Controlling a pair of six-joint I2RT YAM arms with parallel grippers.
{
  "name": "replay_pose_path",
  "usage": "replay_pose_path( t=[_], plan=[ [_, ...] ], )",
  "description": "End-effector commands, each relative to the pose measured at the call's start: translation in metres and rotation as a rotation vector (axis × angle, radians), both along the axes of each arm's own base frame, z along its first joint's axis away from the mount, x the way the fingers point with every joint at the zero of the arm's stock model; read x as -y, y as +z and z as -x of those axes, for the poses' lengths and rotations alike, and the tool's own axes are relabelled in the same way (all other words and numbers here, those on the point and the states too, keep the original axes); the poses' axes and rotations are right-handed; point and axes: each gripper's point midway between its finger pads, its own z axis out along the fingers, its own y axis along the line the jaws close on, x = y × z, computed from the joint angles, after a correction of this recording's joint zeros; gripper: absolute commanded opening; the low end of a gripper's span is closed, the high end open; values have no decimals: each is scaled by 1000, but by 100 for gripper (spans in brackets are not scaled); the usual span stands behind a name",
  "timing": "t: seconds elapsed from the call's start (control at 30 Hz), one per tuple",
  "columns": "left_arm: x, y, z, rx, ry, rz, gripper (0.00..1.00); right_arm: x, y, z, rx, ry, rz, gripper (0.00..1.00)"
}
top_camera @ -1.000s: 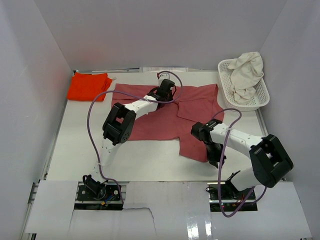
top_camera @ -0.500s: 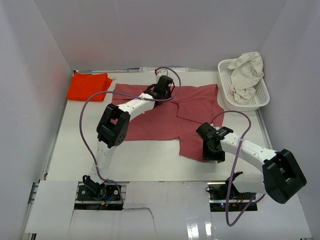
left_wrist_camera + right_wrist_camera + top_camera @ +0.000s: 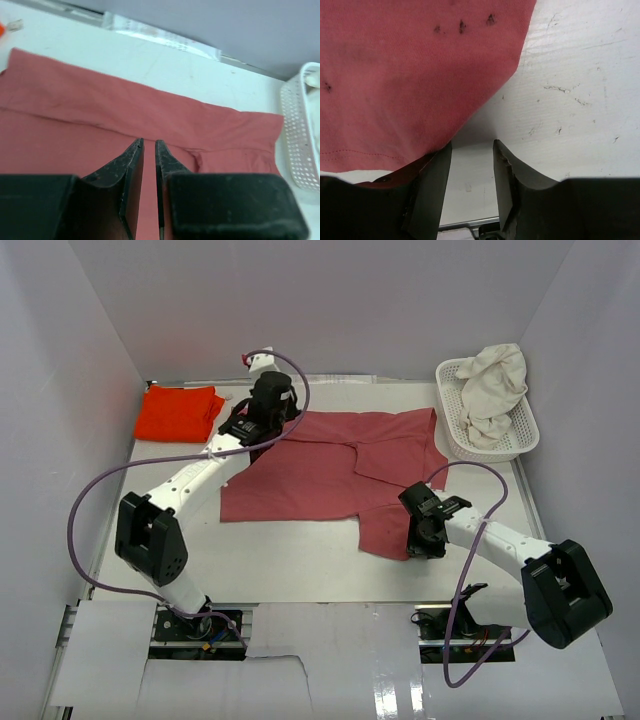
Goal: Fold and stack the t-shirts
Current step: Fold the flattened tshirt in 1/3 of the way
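The dusty rose-red t-shirt (image 3: 320, 475) is lying spread across the middle of the table (image 3: 280, 555), with one flap reaching down toward the lower right of the top view. The right gripper (image 3: 472, 145) is sitting low at that flap's lower right edge. Its fingers are standing apart with bare table showing between them, and the shirt's hem is running up to the frame-left finger (image 3: 432, 185), so nothing is being gripped. A few small dark specks are showing on the cloth in the right wrist view.

The left gripper (image 3: 148, 143) is hovering over the upper left part of the same shirt, left of centre in the upper half of the top view. Its fingers are standing narrowly parted, with only a thin slit between them. Nothing appears to be caught there, though the slit is too dark to be sure.

The bright orange-red t-shirt (image 3: 178, 412) is lying folded in the upper left corner. The cream-white t-shirt (image 3: 495, 385) is lying heaped in the white lattice basket (image 3: 495, 448) at the upper right.
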Motion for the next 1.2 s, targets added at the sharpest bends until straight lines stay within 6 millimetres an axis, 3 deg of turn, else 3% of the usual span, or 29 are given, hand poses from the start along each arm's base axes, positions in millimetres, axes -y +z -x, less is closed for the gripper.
replay_pose_path(
  t=[0.0, 0.17, 0.47, 1.17],
  plan=[
    [-27, -26, 14, -66, 49, -14, 27, 8, -11, -2, 10, -15, 33, 47],
    [-29, -35, 31, -87, 21, 15, 27, 5, -5, 4, 17, -18, -9, 47],
    [-13, -31, 35, -100, -48, 61, 26, 6, 7, 1, 41, -43, -10, 49],
    [0, -28, 41, -96, -93, 60, 26, 15, 27, -17, 145, -106, 30, 52]
  ],
)
